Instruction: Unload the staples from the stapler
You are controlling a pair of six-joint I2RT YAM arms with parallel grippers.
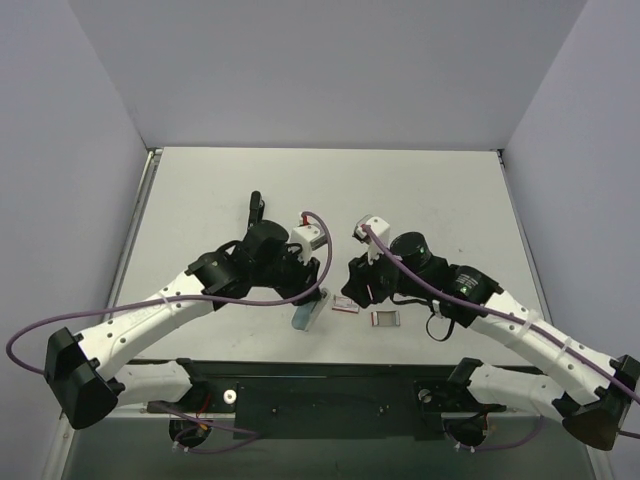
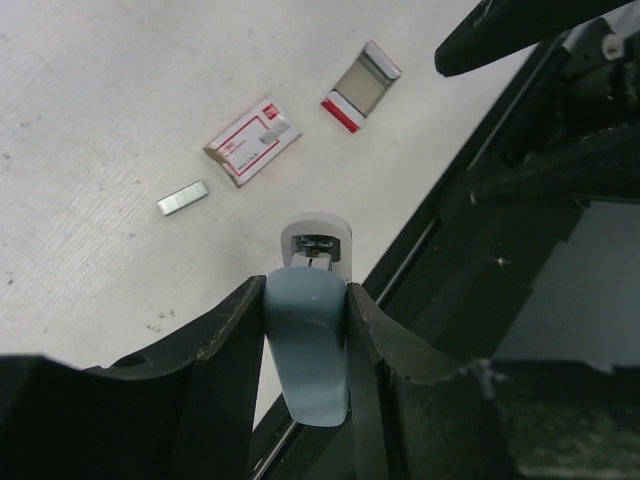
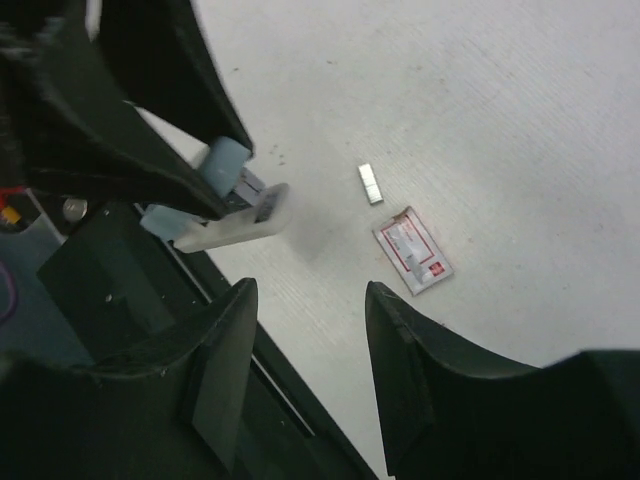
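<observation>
My left gripper (image 2: 305, 292) is shut on the blue-grey top of the stapler (image 2: 308, 345), held near the table's front edge; its white nose and metal magazine (image 2: 317, 245) point forward. In the right wrist view the stapler (image 3: 228, 215) shows a blue top, a metal channel and a white base. The staples (image 2: 183, 197), a short silver strip, lie loose on the table, also seen in the right wrist view (image 3: 370, 184). My right gripper (image 3: 310, 330) is open and empty, hovering above the table to the right of the stapler. From above, the left gripper (image 1: 305, 300) and right gripper (image 1: 356, 282) are close together.
A small red-and-white box (image 2: 254, 139) lies flat beside the staples, seen too in the overhead view (image 1: 346, 304) and the right wrist view (image 3: 412, 249). A small grey-framed box (image 2: 361, 86) lies further right (image 1: 384, 319). The black base rail (image 1: 320, 395) runs along the table's front edge.
</observation>
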